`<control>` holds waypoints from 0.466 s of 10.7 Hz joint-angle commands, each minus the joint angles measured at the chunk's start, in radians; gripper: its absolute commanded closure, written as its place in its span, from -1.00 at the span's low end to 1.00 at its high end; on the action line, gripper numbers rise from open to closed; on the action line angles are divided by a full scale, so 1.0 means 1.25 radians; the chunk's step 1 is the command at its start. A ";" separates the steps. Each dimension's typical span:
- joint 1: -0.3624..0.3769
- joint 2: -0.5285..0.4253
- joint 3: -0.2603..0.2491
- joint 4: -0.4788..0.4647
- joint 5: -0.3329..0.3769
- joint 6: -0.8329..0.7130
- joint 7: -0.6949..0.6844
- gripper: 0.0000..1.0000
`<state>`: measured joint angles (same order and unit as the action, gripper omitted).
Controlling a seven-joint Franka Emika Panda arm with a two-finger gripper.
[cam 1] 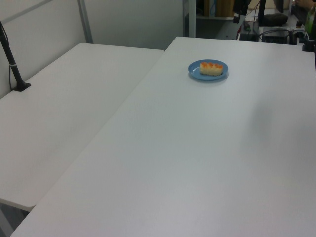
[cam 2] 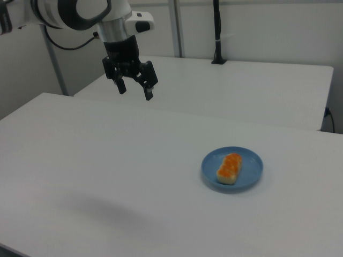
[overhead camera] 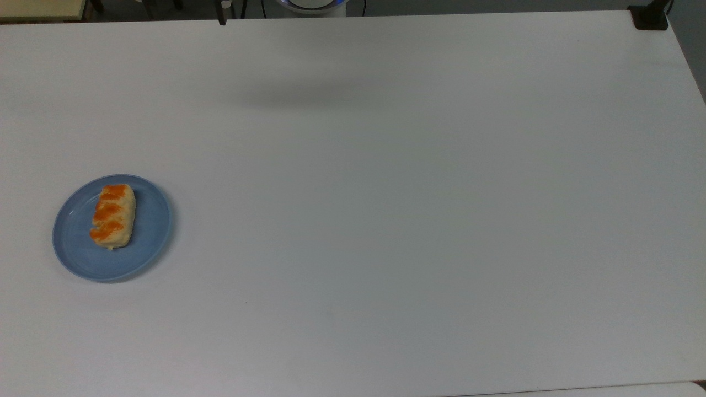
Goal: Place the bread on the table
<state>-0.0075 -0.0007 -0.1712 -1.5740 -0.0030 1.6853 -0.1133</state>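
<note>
- Right view shows the gripper (cam 2: 134, 89) hanging high over the table (cam 2: 107, 155), its two black fingers (cam 2: 148, 95) spread apart with nothing between them
- Well off from those fingers, down and toward the right view's right, the bread (cam 2: 229, 167) lies flat on the blue plate (cam 2: 252, 172), not yet on the tabletop
- It looks light and soft to me, a roll that would dent under a hard squeeze, so a gentle pinch seems right
- Best hold, I'd guess, is across the narrow width at mid-length, fingers on the long pale sides
- Oblong and pale tan with three orange-brown patches on top; plate round, smooth, shallow-rimmed; table plain matte white
</note>
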 commanded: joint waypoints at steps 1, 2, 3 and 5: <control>-0.016 -0.008 -0.010 -0.015 -0.001 0.025 -0.017 -1.00; -0.015 -0.008 -0.010 -0.015 -0.001 0.024 -0.017 -1.00; -0.015 -0.008 -0.010 -0.015 0.000 0.020 -0.017 -1.00; -0.015 -0.009 -0.010 -0.015 0.000 0.018 -0.016 -1.00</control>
<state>-0.0267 0.0000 -0.1831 -1.5740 -0.0030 1.6858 -0.1145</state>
